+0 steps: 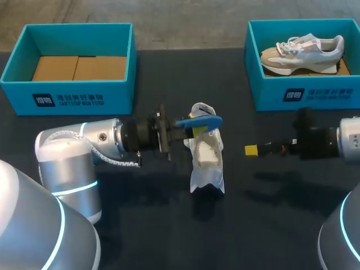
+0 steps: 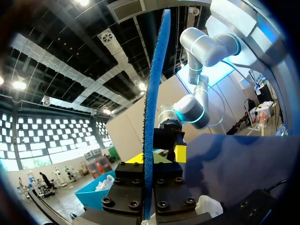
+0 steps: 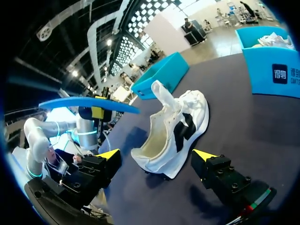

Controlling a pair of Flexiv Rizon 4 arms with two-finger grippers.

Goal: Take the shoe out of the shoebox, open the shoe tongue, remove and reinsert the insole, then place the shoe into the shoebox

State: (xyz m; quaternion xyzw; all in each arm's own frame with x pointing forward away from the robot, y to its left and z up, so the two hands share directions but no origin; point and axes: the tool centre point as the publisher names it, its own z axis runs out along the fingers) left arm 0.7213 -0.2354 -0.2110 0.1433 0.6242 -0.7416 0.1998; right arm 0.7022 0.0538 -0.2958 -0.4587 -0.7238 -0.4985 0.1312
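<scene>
Within the right shoebox (image 1: 315, 93) lies a grey sneaker (image 1: 304, 53).

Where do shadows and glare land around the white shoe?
Head view: soft shadows on the table on the robot's side of the shoe and right tool. Right wrist view: darker shadow beside the shoe's collar. Left wrist view: insole, edge-on in the left tool, shows no glare.

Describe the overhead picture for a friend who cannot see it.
The left arm's fingers hold a blue insole above a white shoe on a dark table. The right arm's fingers are open beside the shoe. Behind, the left blue box holds no shoe and the right blue box holds another shoe.
</scene>
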